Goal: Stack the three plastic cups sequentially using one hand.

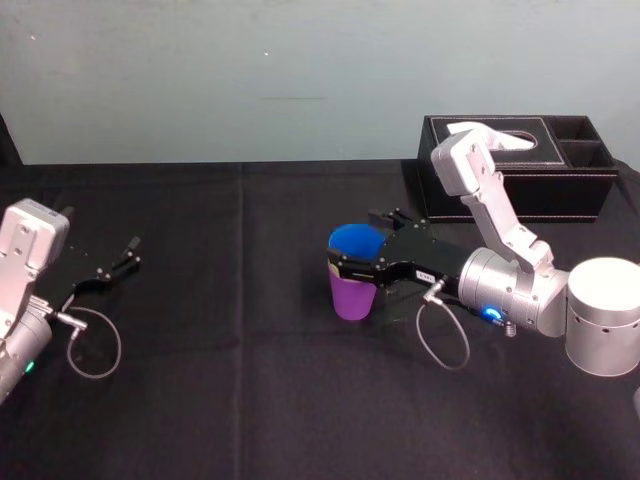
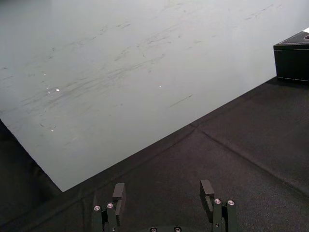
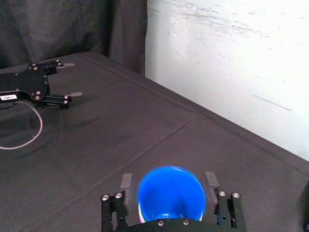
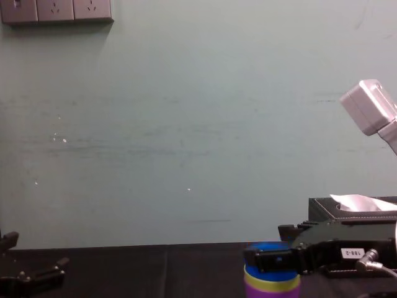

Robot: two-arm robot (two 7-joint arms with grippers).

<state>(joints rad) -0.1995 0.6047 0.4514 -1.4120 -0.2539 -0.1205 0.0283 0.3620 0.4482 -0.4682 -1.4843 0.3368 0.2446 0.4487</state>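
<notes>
The three plastic cups stand nested in one stack at mid-table. The blue cup (image 1: 355,240) is on top and the purple cup (image 1: 352,298) is at the bottom. A yellow-green band (image 4: 273,287) shows between them in the chest view. My right gripper (image 1: 358,242) reaches in from the right and straddles the blue cup's rim (image 3: 169,193). Its fingers (image 3: 126,181) stand just off the cup's sides, so it is open. My left gripper (image 1: 125,255) rests over the cloth at the far left, open and with nothing in it (image 2: 164,193).
A black tissue box (image 1: 515,165) with a white tissue sits at the back right, behind my right arm. A black cloth (image 1: 220,330) covers the table, and a pale wall (image 1: 300,80) runs along its far edge.
</notes>
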